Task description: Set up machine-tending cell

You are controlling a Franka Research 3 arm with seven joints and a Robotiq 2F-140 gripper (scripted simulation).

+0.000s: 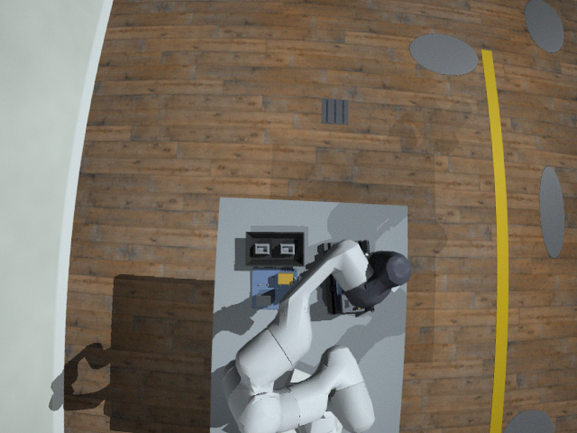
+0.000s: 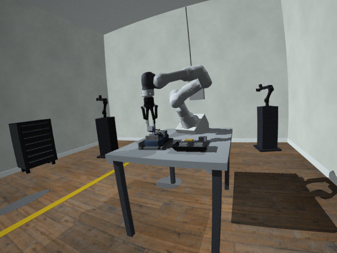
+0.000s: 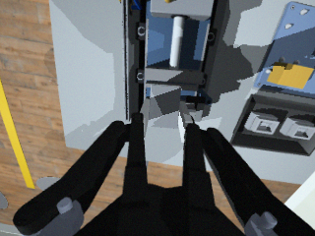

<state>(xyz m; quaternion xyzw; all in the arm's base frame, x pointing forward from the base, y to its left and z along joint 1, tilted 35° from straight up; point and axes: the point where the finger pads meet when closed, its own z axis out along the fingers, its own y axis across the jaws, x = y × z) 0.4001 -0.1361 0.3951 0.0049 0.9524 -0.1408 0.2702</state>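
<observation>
My gripper is shut on a grey aluminium blank and holds it a little above the vise. The side view shows the gripper pointing straight down with the blank just over the vise. The vise's opening lies under the blank and is mostly hidden by it. The blue infeed plate carries a brass blank and a dark grey block in shadow. The black outfeed tray holds two finished parts, pockets up.
The vise's screw rod runs away from the gripper. The tray and the infeed plate lie right of the vise in the wrist view. The table's edge and the wooden floor are close on the left.
</observation>
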